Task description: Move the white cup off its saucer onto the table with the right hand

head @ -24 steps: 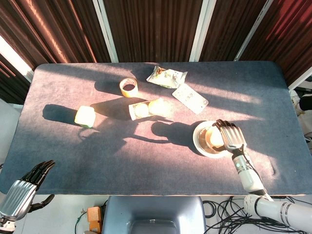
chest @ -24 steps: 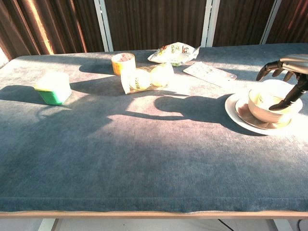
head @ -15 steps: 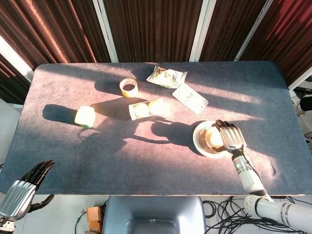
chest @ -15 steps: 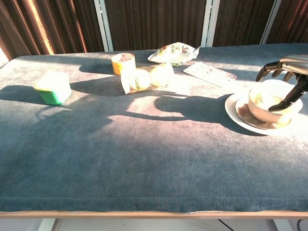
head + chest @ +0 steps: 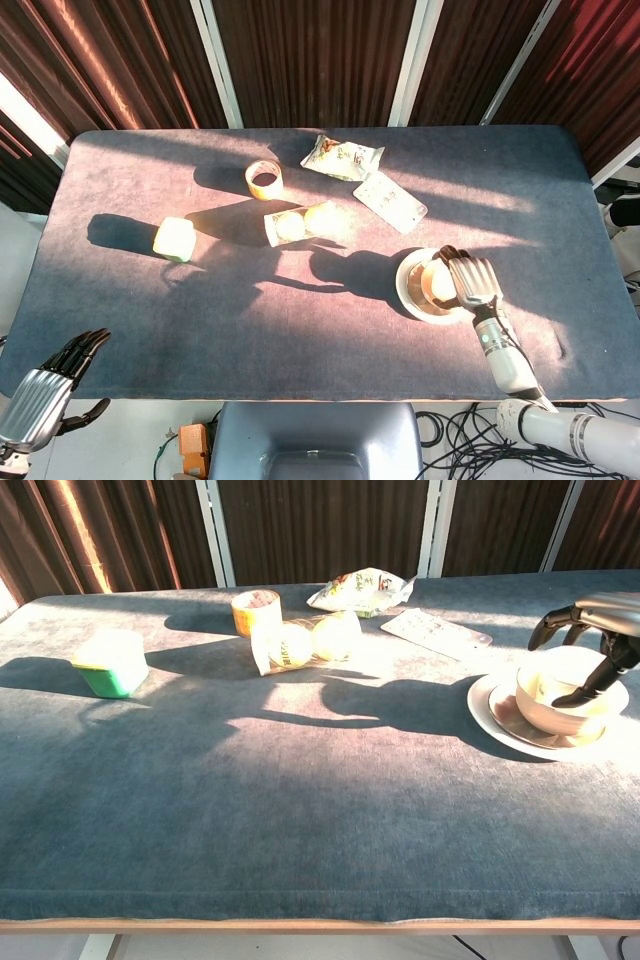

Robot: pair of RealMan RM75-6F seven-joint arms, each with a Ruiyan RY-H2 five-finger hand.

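The white cup [image 5: 436, 283] stands on its white saucer [image 5: 409, 291] at the right of the table. In the chest view the cup [image 5: 556, 708] sits upright on the saucer [image 5: 488, 716]. My right hand [image 5: 474, 281] hovers over the cup's right side, fingers arched above the far rim. Seen from the chest, the right hand [image 5: 592, 621] has its thumb dipping into the cup's mouth, and the fingers stay apart from the rim. My left hand [image 5: 44, 395] hangs off the table's near left corner, holding nothing.
A yellow tape roll [image 5: 264, 180], a snack bag [image 5: 341, 156], a white blister pack [image 5: 389, 201], a packet of round cakes [image 5: 305, 222] and a green-and-white tub [image 5: 174, 239] lie across the back and left. Bare cloth [image 5: 300, 800] stretches left of the saucer.
The right hand's fingers have lifted slightly and its thumb has shifted a little inside the cup. Cup and saucer have not moved. The left hand is still.
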